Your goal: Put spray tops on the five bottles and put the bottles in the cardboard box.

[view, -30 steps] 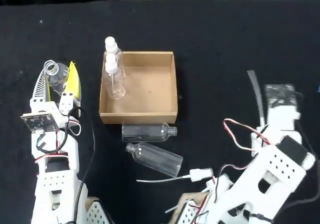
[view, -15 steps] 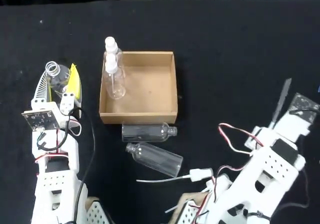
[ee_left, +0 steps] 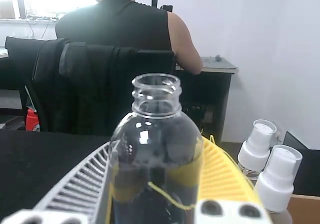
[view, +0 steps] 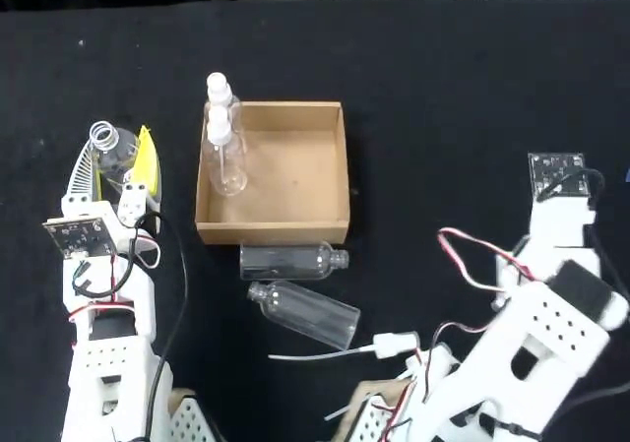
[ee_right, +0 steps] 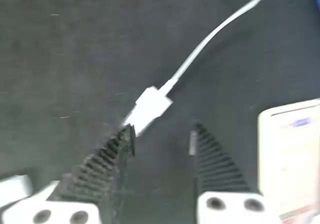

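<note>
The left hand was clenched on an uncapped bottle near the worktop's left edge, the bottle upright between the white and yellow fingers. To its right sat the box. A capped bottle stood against the box's left wall, and a second capped bottle was just behind it; whether that one was inside the box could not be told. In front of the box two bare bottles lay on their sides, the farther bottle just beside the front wall, the nearer bottle below it. A spray top lay to their right, its tube pointing left. The right hand was released, fingers apart, with another spray top lying on the worktop just off one fingertip.
</note>
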